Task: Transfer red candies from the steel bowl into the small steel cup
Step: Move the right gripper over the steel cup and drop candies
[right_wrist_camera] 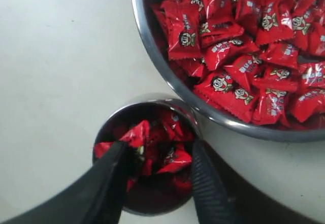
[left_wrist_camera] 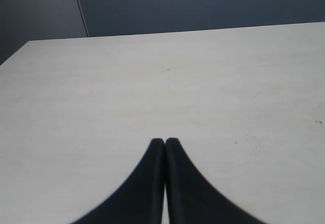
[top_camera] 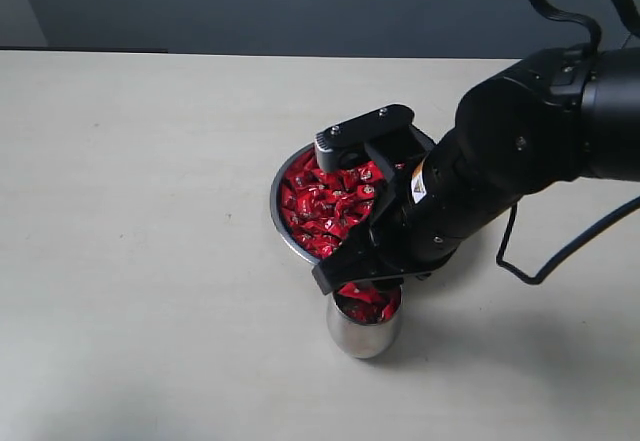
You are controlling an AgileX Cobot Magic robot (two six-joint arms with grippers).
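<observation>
No text here is legible.

Red candies (right_wrist_camera: 223, 56) in the steel bowl (right_wrist_camera: 152, 51): each wrapper carries a small round cartoon-face emblem in white and dark, with a short line of white characters beside it. The characters are too small and crinkled to read.

Candies in the small steel cup (right_wrist_camera: 147, 100): same print, also unreadable.

My right arm (top_camera: 520, 141): a small yellow-and-white sticker (top_camera: 417, 187) near the wrist. I cannot make out its marking.

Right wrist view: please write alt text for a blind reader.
The right end effector, jaws open, hangs over the small steel cup, which holds several red candies. Beside it stands the steel bowl, full of more.
</observation>
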